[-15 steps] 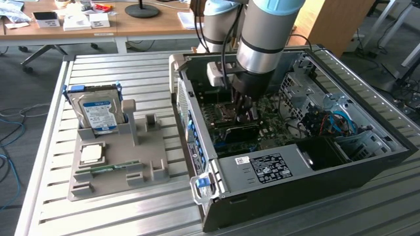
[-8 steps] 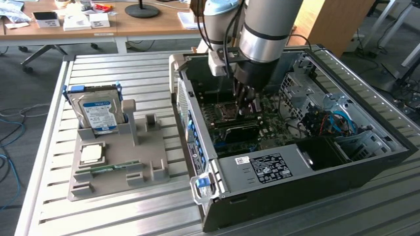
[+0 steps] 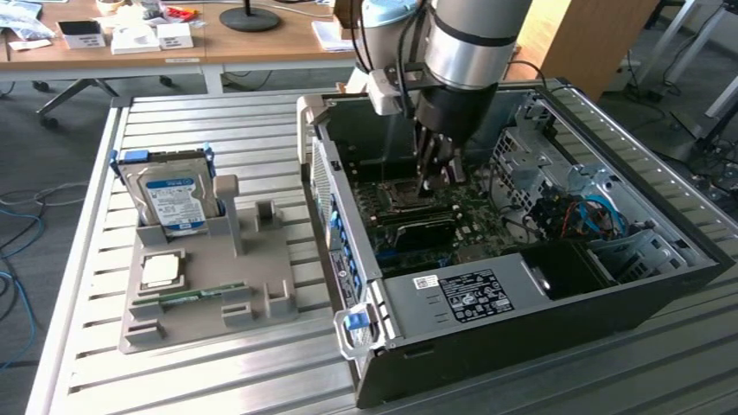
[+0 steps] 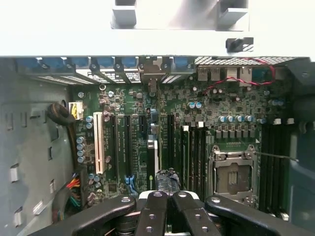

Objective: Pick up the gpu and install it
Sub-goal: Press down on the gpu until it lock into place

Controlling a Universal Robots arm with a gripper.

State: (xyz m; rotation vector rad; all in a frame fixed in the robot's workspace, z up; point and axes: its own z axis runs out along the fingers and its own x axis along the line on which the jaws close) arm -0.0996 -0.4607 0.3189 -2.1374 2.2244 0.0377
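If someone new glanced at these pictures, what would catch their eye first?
The open computer case with the robot arm reaching down into it, its pincer shut just above the green motherboard. Next, on the exterior view's left, the hard drive standing upright in a grey holder.

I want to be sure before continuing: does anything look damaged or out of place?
Nothing stands out. The open black computer case lies squarely on the slatted metal table, the green motherboard looks intact, and the shut tool hangs over its slots.
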